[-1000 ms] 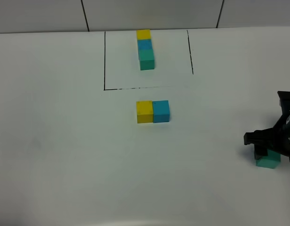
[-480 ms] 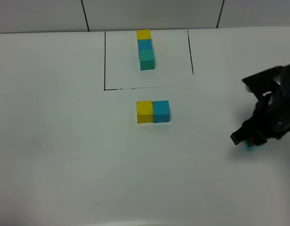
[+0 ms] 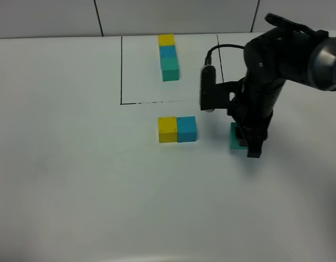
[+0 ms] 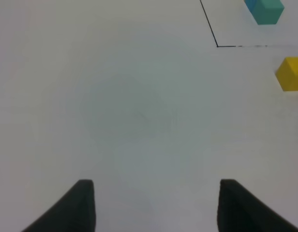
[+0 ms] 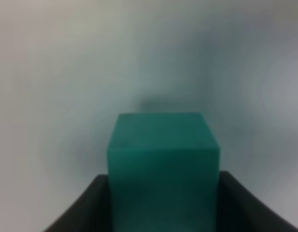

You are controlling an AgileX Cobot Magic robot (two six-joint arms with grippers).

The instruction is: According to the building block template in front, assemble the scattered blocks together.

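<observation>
Gripping the teal-green cube (image 5: 163, 145) in the right gripper (image 5: 163, 212), black fingers (image 5: 81, 210) clenched against two opposite sides. From the high camera, hanging straight down over the white table (image 3: 75, 180) on the right arm (image 3: 266, 71), hiding most of the cube and leaving just its left part peeking out beside the fingers. Hard to say from up there whether resting on the table or lifted just clear of it. Sitting to the right of the blue cube (image 3: 186, 129), near but not touching, with a bare strip of table between. Pressed against that blue cube's left side, the yellow cube (image 3: 167, 129), flush in a short two-block row.

Further back, at the rear of the table, the building block template (image 3: 168, 56): yellow at the back, blue in the middle, teal-green nearest, all three touching in a line running away from the camera. Boxed on the left, the near side and the right by a thin black line frame (image 3: 121, 71).

Over on the other side, the left gripper (image 4: 156, 208) hovering above bare table, fingers spread apart and grasping nothing. Out ahead of it in the wrist view, the yellow cube, one corner of the black frame, and the template's teal-green end, cut off at the picture's edge.
</observation>
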